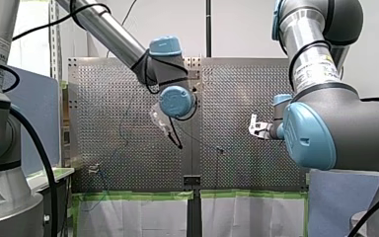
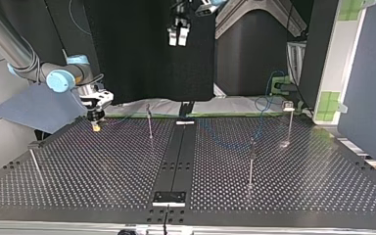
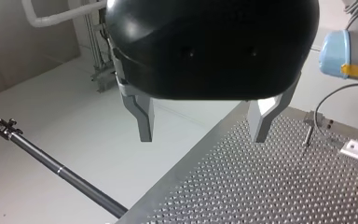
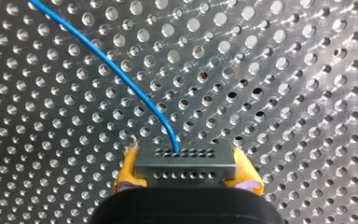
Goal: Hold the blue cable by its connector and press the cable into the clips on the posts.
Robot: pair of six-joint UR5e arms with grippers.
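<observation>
One big table (image 2: 274, 196) full of holes holds it all. My left gripper (image 3: 201, 125) hangs high, jaws wide and empty. My right gripper (image 4: 186, 171) is low by the table, jaws shut tight on the connector (image 4: 185, 161). Thin posts (image 2: 251, 164) stand well apart. The blue cable (image 4: 116, 72) trails off across the holes. It looks light and floppy, so the small hard connector is the best place to hold

Table (image 2: 103, 171): perforated metal, dark in the top view.
Centre strip (image 2: 176, 156): plain band across the table's middle.
Green tape (image 1: 138, 195): along the table's edge, low in the front view.
Backdrop (image 2: 142, 58): black, behind the table.
Pole (image 3: 65, 175): black, slanted, beside the table.
</observation>
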